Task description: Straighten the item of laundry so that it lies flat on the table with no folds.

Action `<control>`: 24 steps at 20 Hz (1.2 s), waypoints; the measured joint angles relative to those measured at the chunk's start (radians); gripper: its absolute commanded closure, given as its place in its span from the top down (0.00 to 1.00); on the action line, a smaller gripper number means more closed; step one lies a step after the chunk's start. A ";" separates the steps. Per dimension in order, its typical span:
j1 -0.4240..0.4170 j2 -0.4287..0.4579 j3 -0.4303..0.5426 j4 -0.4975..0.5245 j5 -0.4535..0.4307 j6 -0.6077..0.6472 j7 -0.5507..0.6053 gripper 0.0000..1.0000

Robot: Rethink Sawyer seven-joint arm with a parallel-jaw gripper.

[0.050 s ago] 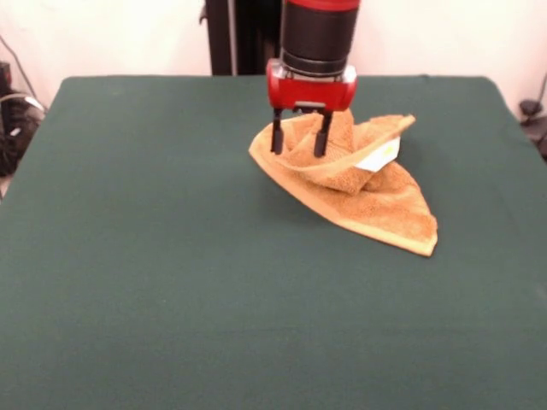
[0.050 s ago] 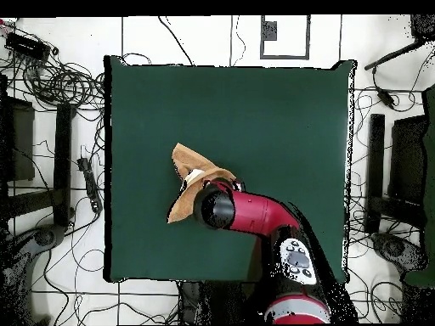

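The orange-tan towel lies crumpled and folded on the green table, right of centre toward the far side. One corner points toward the near right, and a white label tag shows among the folds. My gripper hangs straight down over the towel's left part, open. Its two black fingers stand apart on either side of a raised fold. Seen from overhead, the towel pokes out from under the arm's black wrist, which hides the gripper's tips.
Green table surface stretches wide on all sides of the towel. Cables and stands lie on the floor around the table, off its edges.
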 measured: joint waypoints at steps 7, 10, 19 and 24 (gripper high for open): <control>-0.036 -0.028 0.000 0.000 -0.004 0.000 0.000 1.00; -0.056 -0.027 0.001 -0.002 -0.004 0.000 0.000 1.00; -0.073 -0.017 0.002 -0.007 -0.004 0.000 0.000 1.00; -0.115 -0.032 0.066 0.004 -0.025 0.000 0.000 1.00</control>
